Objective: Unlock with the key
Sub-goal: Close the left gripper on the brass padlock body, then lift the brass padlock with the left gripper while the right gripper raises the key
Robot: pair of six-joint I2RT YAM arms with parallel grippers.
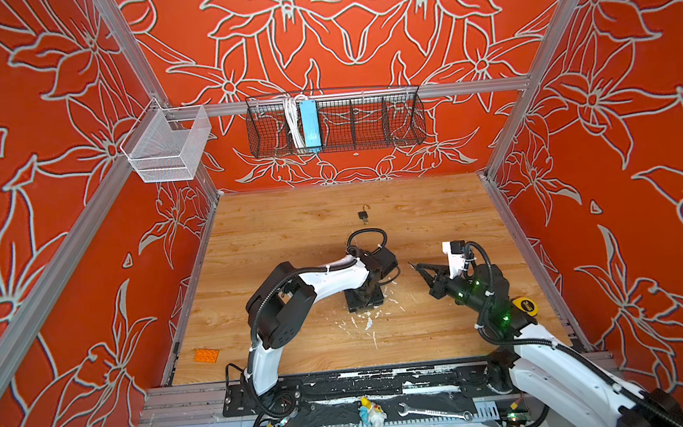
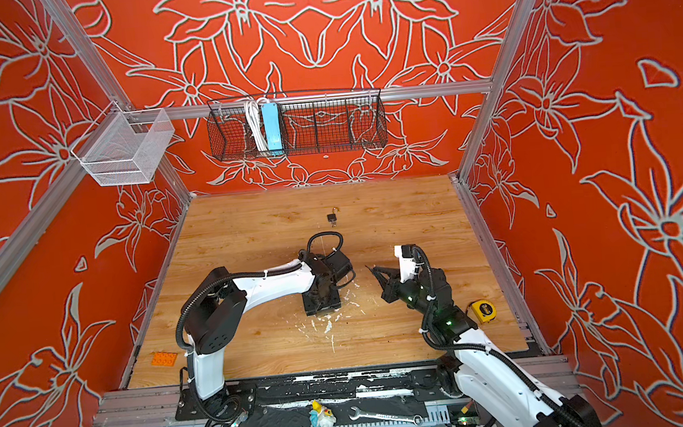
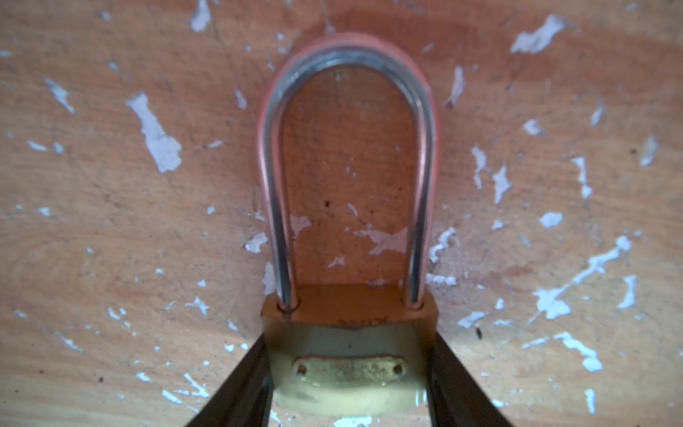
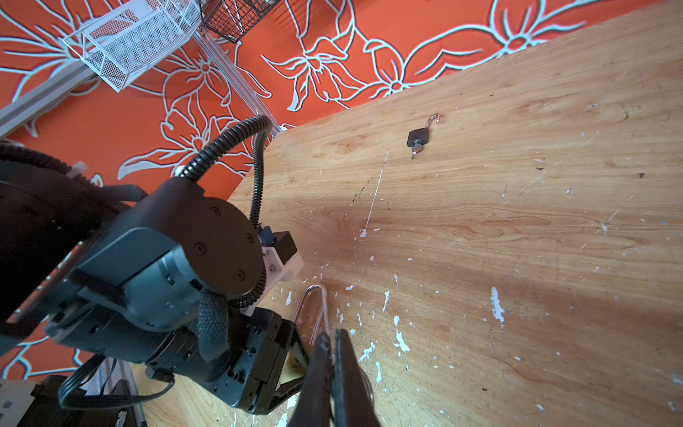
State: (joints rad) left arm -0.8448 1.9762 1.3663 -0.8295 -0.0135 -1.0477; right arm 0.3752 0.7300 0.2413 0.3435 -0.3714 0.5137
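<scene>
Between the left gripper's (image 3: 350, 338) two dark fingers (image 3: 240, 392) sits the squat brass padlock (image 3: 347, 384). The fingers lie against both flanks of its body, gripping it. Past the fingertips its long steel shackle (image 3: 275, 185) arches over the scuffed, paint-flecked wooden table (image 3: 111, 229), and both legs are seated in the body, so it reads as locked.

From the right wrist, the right gripper's (image 4: 330, 338) black fingers are pressed together, their tips just beside that shackle. Whether a key is pinched between them I cannot tell. Well beyond those tips lies a small dark padlock (image 4: 418, 136) with its shackle swung open and a silver key (image 4: 414, 152) in its base.

In both top views the left gripper (image 1: 365, 302) points straight down, its fingers hidden under the wrist. The right gripper's (image 2: 369, 268) closed tips hang near it, apart.

Risks, as I judge them:
- The hold is on smooth brass near the fingertips, so a twisting key could spin or tip the lock loose.
- No keyway shows — likely it faces the left palm, blocking the right fingers' path.
- If those fingers hold nothing, the only visible key lies far past both sets of tips.
</scene>
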